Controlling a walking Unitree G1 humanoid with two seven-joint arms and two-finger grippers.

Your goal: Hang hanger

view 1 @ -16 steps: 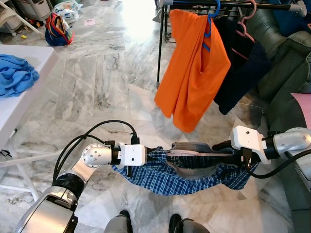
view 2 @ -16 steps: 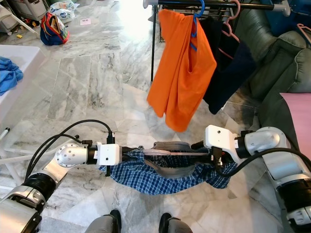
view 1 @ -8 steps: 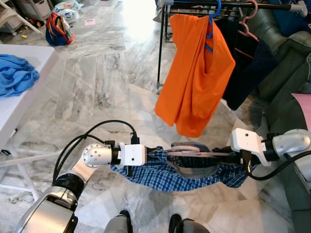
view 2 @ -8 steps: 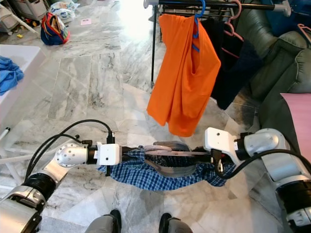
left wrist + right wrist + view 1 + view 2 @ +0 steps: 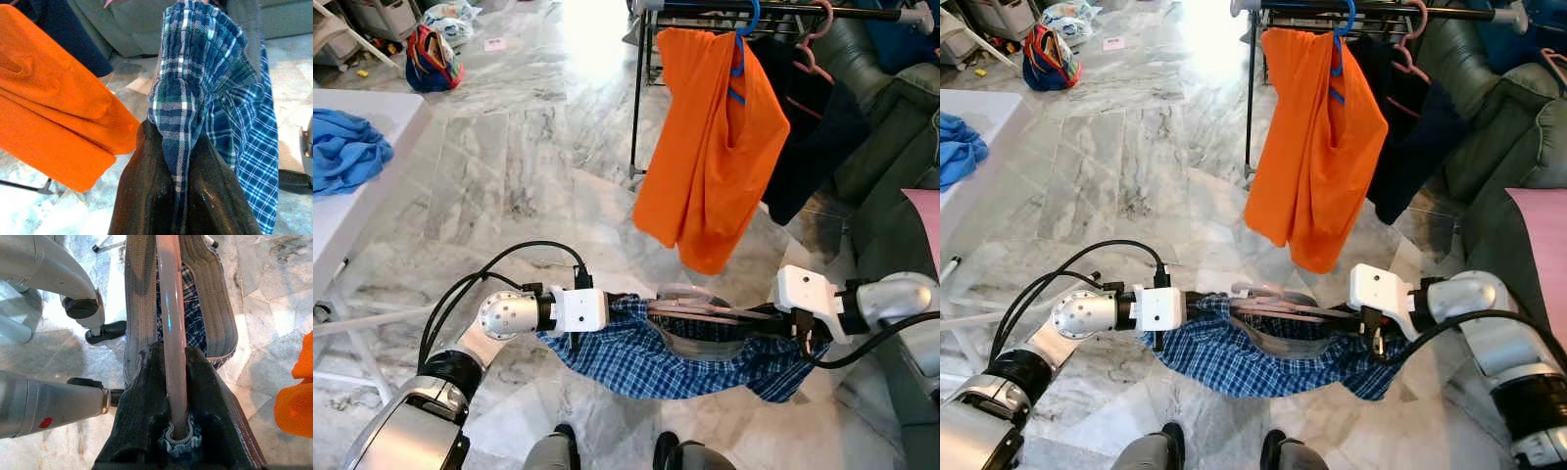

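While a marble floor [image 5: 509, 166] is being looked down on from the robot's head, a pink hanger [image 5: 705, 311] dressed in a blue plaid garment [image 5: 656, 357] is being held low and near, stretched between the two arms. The left gripper [image 5: 181, 171] is being kept pinched on a bunched fold of the plaid cloth at the hanger's left end, the jaws narrow with fabric squeezed between them. The right gripper [image 5: 174, 396] is being kept clamped on the pink bar itself at the right end, the jaws closed tight round it. The hanger's long axis is lying almost level, running left to right across the robot's front; which way its hook is pointing cannot be told. The load is judged light: the bar stiff and rather slick, best taken on the bare plastic, while the cloth is soft, sagging below the bar and liable to slide off if the hanger is tipped. Farther off and to the right, a clothes rack [image 5: 773, 12] is standing with an orange shirt [image 5: 710, 166] on a blue hanger and a dark garment [image 5: 813, 137] beside it. A white table [image 5: 352, 211] with blue cloth is at the left.
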